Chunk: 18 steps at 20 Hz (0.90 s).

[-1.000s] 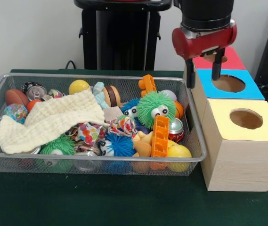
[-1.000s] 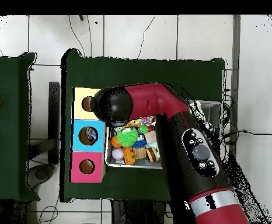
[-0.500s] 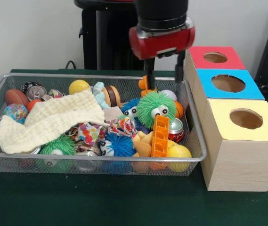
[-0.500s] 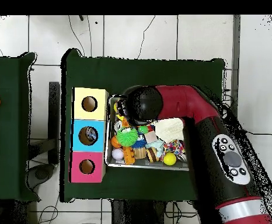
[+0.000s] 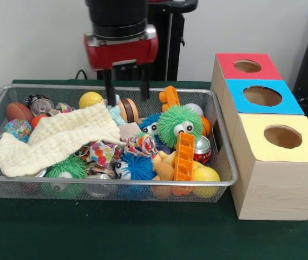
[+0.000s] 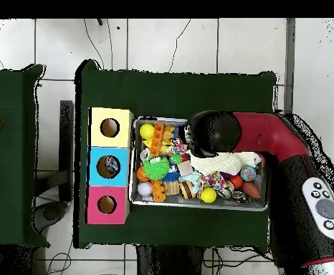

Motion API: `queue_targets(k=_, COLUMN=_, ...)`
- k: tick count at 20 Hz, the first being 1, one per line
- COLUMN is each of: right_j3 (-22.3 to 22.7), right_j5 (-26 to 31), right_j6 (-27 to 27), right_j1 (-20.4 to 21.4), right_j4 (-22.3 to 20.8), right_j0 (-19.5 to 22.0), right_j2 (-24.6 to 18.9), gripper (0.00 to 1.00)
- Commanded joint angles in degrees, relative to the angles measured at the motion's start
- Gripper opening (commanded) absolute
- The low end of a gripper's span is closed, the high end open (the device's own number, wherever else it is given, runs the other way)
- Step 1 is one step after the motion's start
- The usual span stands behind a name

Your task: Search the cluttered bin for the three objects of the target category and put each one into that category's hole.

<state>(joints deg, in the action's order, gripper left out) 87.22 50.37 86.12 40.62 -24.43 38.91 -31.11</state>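
The silver wire-mesh bin (image 5: 61, 187) holds many toys: a green fuzzy ball with eyes (image 5: 179, 123), a blue fuzzy ball (image 5: 136, 168), an orange ladder piece (image 5: 184, 157), a yellow ball (image 5: 90, 99), a cream cloth (image 5: 56, 138). The bin also shows in the overhead view (image 6: 259, 208). My gripper (image 5: 125, 91) hangs open and empty above the bin's front middle, near the cream cloth. The blue-topped box's hole (image 5: 262, 96) is at right, apart from the gripper; in the overhead view this hole (image 6: 107, 166) is at left.
The red-topped box (image 5: 247, 66) and the yellow-topped box (image 5: 281, 138) flank the blue one, right of the bin. My arm (image 6: 270, 140) crosses the bin's right part in the overhead view. A second green table (image 6: 8, 157) stands at far left.
The gripper has moved from near the yellow-topped box leftward over the bin to its front middle. It stays open and empty. The toys have not moved.
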Motion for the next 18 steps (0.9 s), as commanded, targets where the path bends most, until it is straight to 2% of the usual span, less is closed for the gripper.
queue_targets(k=1, right_j3=-1.35, right_j5=5.88, right_j6=-25.05, right_j1=-4.95, right_j4=-5.48, right_j0=5.94, right_j2=-4.71, gripper=1.00)
queue_targets(k=5, right_j3=-4.61, right_j5=6.01, right_j6=-30.06, right_j1=-8.05, right_j4=-8.07, right_j0=8.83, right_j2=-6.58, gripper=1.00)
queue_targets(k=8, right_j3=-6.55, right_j5=4.37, right_j6=-29.29, right_j1=-10.21, right_j4=-9.89, right_j0=9.69, right_j2=-6.05, gripper=1.00)
queue_targets(k=11, right_j3=-7.30, right_j5=4.41, right_j6=-29.11, right_j1=-10.48, right_j4=-11.73, right_j0=9.42, right_j2=-5.08, gripper=1.00)
queue_targets(k=15, right_j3=-4.94, right_j5=3.95, right_j6=-26.70, right_j1=-9.40, right_j4=-11.46, right_j0=8.67, right_j2=-4.76, gripper=1.00)
queue_targets(k=18, right_j3=-3.90, right_j5=5.06, right_j6=-26.97, right_j1=-8.66, right_j4=-11.77, right_j0=8.69, right_j2=-4.38, gripper=1.00)
